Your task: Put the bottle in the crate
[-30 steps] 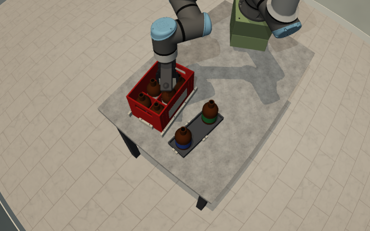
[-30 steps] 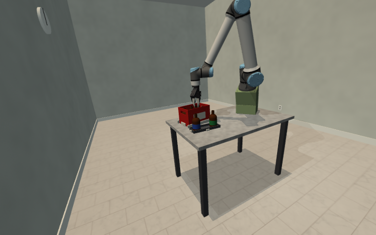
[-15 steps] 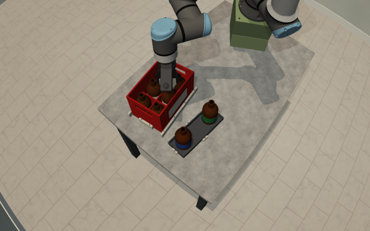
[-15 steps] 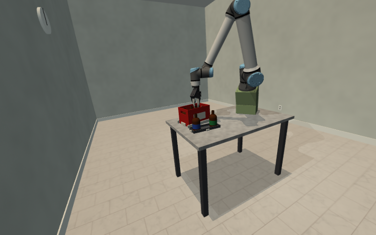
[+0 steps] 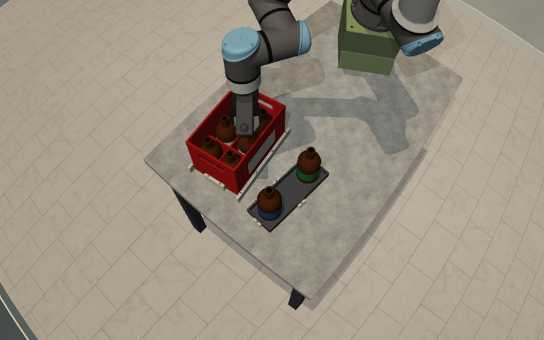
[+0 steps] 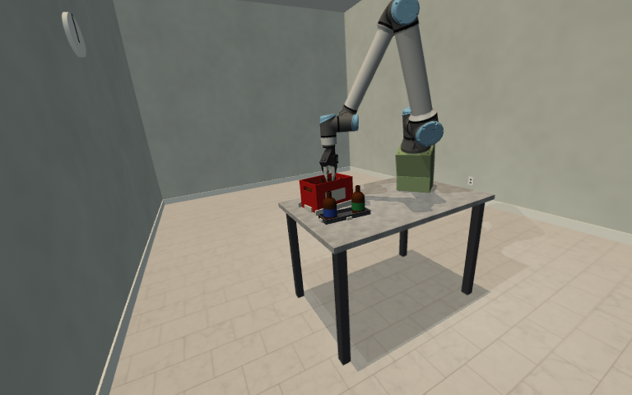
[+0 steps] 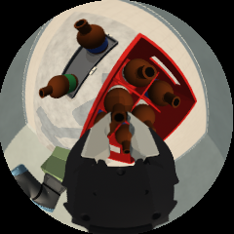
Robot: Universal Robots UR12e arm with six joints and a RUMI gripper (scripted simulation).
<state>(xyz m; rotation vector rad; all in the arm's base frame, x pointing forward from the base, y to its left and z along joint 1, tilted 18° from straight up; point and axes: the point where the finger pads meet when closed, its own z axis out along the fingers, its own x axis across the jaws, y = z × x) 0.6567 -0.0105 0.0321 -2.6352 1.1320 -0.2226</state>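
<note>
Crate (image 5: 262,161) packed: brown bottles (image 5: 225,128) stand in its cells, necks near rim height, red dividers between, so little side room inside. Gripper (image 7: 121,132) sits over the crate's centre, clamped on a bottle neck (image 7: 119,116). Right of crate, tray (image 5: 288,194) carries two upright bottles, blue-banded (image 5: 269,203) and green-banded (image 5: 309,165), an open gap between them. Green pedestal (image 5: 365,46) blocks upper right.
</note>
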